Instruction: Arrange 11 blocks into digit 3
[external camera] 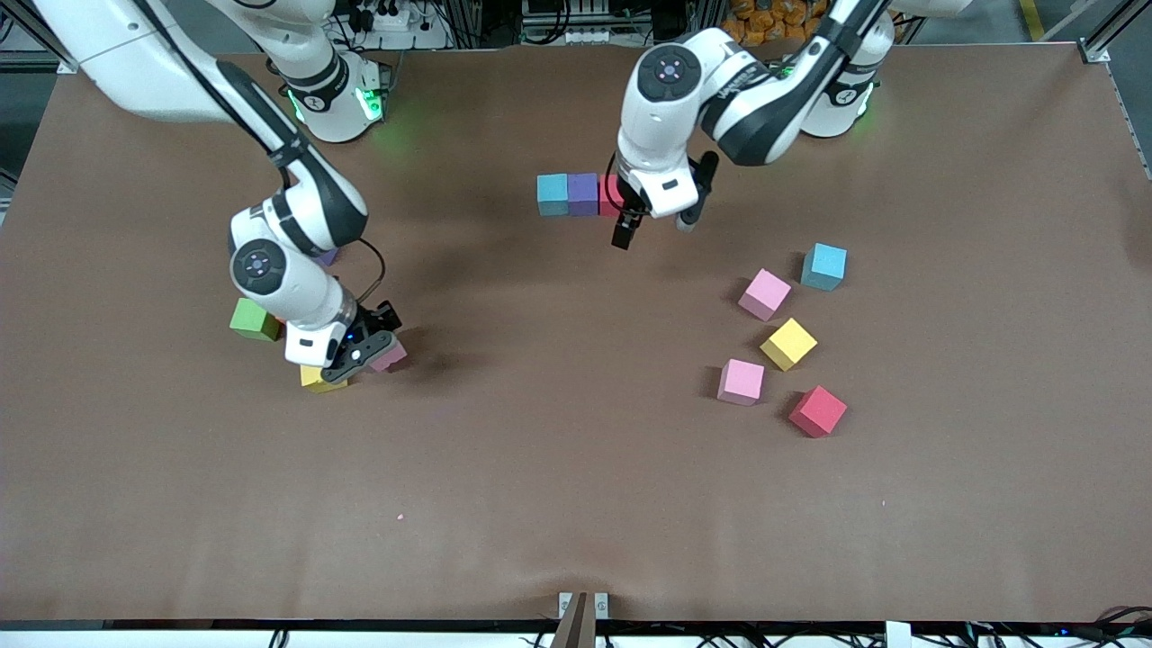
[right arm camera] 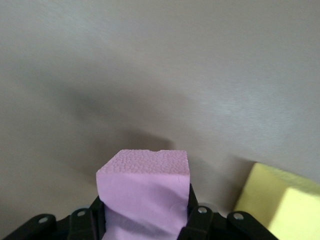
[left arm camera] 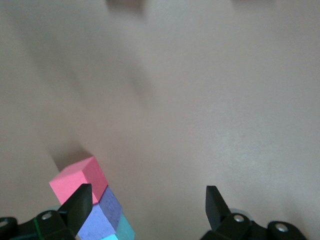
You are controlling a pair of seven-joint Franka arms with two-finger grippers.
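Observation:
Three blocks touch in a short row: light blue [external camera: 553, 193], purple [external camera: 583, 193] and red [external camera: 610, 195]. My left gripper [external camera: 657, 225] hangs open just beside the red end; the left wrist view shows the gripper [left arm camera: 147, 205] with nothing between its fingers and the red block [left arm camera: 80, 179] by one finger. My right gripper [external camera: 376, 346] is low at the table, shut on a pink block [external camera: 391, 358], seen between its jaws [right arm camera: 145, 190]. A yellow block [external camera: 321, 380] [right arm camera: 280, 205] lies next to it. Loose blocks lie toward the left arm's end: light blue [external camera: 824, 265], pink [external camera: 765, 294], yellow [external camera: 788, 344], pink [external camera: 741, 382], red [external camera: 817, 411].
A green cube [external camera: 255, 319] sits beside the right arm's wrist. A bit of purple [external camera: 327, 257] shows under that arm, mostly hidden. Bare brown table [external camera: 558, 450] spreads between the two groups and toward the front camera.

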